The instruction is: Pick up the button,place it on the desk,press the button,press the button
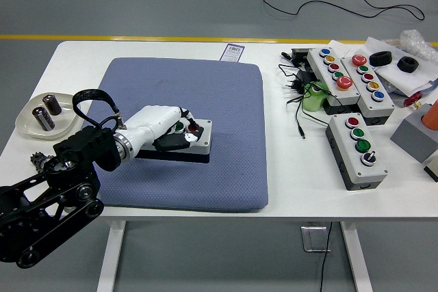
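A grey button box (202,143) with a black base lies on the blue mat (205,94), left of the mat's middle. My left hand (186,130), white with black fingers, reaches in from the lower left and rests on top of the box. Its fingers are stretched over the green button (179,127) and touch the red button (194,128) at the box's right end. The thumb lies over the box's top near its front edge. The hand holds nothing. The right arm is out of view.
A white dish (27,125) with two batteries sits at the table's left edge. Three more button boxes (357,150), (332,77), (370,84) stand at the right with black cables (295,94), a green object (315,95) and a grey block (413,135).
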### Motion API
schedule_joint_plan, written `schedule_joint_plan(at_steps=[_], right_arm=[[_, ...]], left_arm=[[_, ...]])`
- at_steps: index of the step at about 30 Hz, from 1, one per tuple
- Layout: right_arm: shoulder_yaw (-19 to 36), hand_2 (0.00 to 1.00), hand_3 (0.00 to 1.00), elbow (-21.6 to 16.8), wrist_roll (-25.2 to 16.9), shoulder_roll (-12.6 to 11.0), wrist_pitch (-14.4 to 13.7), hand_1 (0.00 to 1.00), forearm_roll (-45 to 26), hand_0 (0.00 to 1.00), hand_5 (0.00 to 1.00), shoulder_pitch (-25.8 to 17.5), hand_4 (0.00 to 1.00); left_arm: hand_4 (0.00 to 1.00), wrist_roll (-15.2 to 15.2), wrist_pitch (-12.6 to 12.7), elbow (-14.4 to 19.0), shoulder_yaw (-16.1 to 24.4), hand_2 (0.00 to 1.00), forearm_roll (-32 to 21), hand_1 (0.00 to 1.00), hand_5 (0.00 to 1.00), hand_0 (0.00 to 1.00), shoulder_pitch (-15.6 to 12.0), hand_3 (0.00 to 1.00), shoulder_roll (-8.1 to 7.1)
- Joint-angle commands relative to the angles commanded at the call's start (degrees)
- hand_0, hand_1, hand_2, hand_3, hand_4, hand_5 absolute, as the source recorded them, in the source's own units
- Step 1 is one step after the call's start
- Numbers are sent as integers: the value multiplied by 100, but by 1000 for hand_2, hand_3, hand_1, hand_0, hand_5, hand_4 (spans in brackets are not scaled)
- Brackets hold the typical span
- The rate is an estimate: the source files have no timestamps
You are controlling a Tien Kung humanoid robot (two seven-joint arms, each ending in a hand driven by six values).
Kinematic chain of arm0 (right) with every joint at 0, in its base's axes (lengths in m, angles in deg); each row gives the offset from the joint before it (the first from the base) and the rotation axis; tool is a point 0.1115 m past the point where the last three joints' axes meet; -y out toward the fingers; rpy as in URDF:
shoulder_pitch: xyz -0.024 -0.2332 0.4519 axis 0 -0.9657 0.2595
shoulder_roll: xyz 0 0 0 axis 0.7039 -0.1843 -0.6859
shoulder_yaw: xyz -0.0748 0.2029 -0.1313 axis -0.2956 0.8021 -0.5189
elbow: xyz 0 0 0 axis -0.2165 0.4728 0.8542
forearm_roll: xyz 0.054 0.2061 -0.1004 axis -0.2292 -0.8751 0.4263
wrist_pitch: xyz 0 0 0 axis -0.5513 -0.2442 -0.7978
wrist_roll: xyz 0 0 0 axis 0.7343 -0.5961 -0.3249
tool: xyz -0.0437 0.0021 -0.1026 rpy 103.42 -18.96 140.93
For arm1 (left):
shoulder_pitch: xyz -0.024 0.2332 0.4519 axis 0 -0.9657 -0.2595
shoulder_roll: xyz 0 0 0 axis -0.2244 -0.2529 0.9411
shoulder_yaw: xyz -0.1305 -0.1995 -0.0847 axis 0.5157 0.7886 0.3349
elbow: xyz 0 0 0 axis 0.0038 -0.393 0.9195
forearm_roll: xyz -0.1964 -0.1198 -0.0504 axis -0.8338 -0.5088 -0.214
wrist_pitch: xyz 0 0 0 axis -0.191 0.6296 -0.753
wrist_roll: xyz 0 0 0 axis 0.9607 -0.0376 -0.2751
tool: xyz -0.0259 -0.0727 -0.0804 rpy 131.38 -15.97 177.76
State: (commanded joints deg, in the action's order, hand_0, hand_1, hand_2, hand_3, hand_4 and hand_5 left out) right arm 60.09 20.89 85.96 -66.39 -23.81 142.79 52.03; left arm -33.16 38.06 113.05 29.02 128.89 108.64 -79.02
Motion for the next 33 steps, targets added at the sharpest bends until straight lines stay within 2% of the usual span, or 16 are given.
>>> schedule_joint_plan(at_steps=[14,18,21,22,24,27,28,30,33], right_arm=[[-2,677,594,0,2,-1,1,654,6,652,291,6,435],[-7,677,594,0,1,-1,2,654,3,652,291,5,435],[-11,677,594,0,-3,-2,2,654,0,652,291,1,435],[-11,677,594,0,-4,-3,2,654,1,652,292,1,436],[-8,677,594,0,-7,-5,2,654,4,652,292,0,436],[-6,677,594,0,-10,-9,2,654,4,652,292,-4,436],[-6,676,594,0,-11,-9,2,653,5,652,292,-5,436],[3,676,594,0,-9,-10,3,653,15,652,292,-3,436],[-2,676,594,0,-4,-8,4,653,12,652,292,-6,436]], left_arm=[[564,-85,-290,-173,-75,2,6,2,998,2,-9,688,-22],[565,-117,-266,-177,-58,2,29,2,998,2,-32,688,-37],[565,-126,-205,-96,41,2,43,2,998,2,-71,688,-54],[566,-136,-126,-52,93,101,37,47,998,101,-88,763,-59],[566,-187,137,92,239,101,56,47,998,101,-140,763,-69],[566,-398,194,391,588,101,53,47,998,101,-251,763,-47],[583,-420,199,426,638,316,32,271,998,205,-266,866,-44],[583,-551,232,624,920,316,-78,271,998,205,-365,866,-12],[583,-627,480,776,1254,316,-251,271,998,205,-499,866,0]])
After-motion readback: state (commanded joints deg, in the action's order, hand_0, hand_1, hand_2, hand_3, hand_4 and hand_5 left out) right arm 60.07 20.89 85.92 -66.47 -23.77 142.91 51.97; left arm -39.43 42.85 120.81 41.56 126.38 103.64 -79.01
